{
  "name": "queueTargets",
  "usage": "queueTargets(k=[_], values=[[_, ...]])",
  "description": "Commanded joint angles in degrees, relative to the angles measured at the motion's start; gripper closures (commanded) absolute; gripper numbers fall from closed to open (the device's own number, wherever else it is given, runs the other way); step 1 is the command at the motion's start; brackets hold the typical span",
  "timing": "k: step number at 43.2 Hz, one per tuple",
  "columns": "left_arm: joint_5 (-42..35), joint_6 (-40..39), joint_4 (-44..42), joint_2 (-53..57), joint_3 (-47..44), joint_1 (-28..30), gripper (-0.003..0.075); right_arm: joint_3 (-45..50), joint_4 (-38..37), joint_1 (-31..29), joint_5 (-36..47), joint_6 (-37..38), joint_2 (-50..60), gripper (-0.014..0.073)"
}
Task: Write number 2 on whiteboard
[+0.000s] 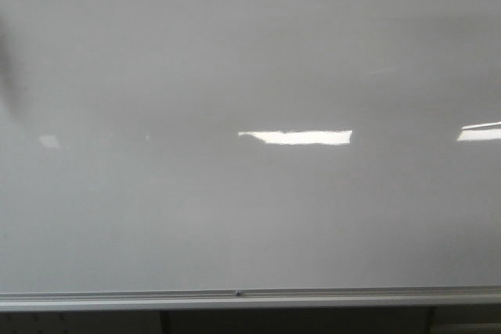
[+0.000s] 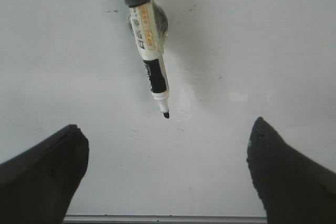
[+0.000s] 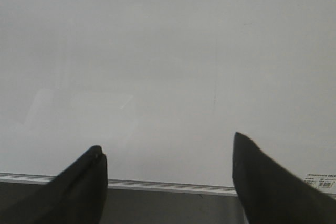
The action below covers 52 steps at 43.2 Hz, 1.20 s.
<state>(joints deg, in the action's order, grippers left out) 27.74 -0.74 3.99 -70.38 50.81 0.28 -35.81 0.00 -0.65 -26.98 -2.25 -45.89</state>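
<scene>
Closest to each wrist camera sit two dark fingers, four in all: the left end effector (image 2: pixel 168 174) has its fingers (image 2: pixel 39 174) spread wide with nothing between them, and the right end effector (image 3: pixel 168 179) is likewise released, its fingers (image 3: pixel 262 182) well apart and empty. Beyond the left pair, one marker (image 2: pixel 149 51) hangs over the whiteboard (image 2: pixel 252 51), white-bodied with a black band and an uncapped dark tip pointing toward the fingers; its far end is hidden under a dark grey piece at the frame edge, and I cannot tell whether the tip touches the board. Only the left wrist view shows this marker. Past the right fingers runs the silver frame strip (image 3: pixel 157 184), with one small barcode label (image 3: pixel 320 182) just beside it at the corner, seen in no other view. Farthest out, the front view gives the single board (image 1: pixel 250 52) filling almost everything, its frame strip (image 1: pixel 250 298) along the lower edge, three bright rectangular reflections (image 1: pixel 297 137) and a faint dark smear (image 1: pixel 8 60) at the left edge. No digit 2 can be made out on the surface in any view; neither end effector appears in the front view.
</scene>
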Motion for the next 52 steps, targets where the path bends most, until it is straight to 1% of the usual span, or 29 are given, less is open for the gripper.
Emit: queueTargets(k=[1,9,25,28,31,43,52], values=[[-4.1,-0.3,1.2,-2.7,4.5,0.4,0.0121,-2.0,0.0,0.1,4.1,-0.5,0.1,0.0063],[-4.2,-0.3,2.3,-8.8,8.0,0.9,0.0121,-2.0,0.0,0.1,4.1,-0.5,0.1,0.0063],[-10.7,-0.3,2.3,-16.3,8.7,0.8,0.0122,-2.0,0.0,0.1,4.1,-0.5,0.1,0.0063],[-11.6,-0.3,2.3,-16.9,8.7,0.8,0.0134,-2.0,0.0,0.1,4.1,-0.5,0.1,0.0063],[-12.4,-0.3,2.3,-17.4,8.7,0.8,0.0164,-2.0,0.0,0.1,4.1,-0.5,0.1,0.0063],[-13.6,-0.2,2.3,-18.3,8.7,0.8,0.0351,-2.0,0.0,0.1,4.1,-0.5,0.1,0.0063],[-13.5,0.1,2.3,-18.3,8.7,0.8,0.0513,-2.0,0.0,0.1,4.1,-0.5,0.1,0.0063]])
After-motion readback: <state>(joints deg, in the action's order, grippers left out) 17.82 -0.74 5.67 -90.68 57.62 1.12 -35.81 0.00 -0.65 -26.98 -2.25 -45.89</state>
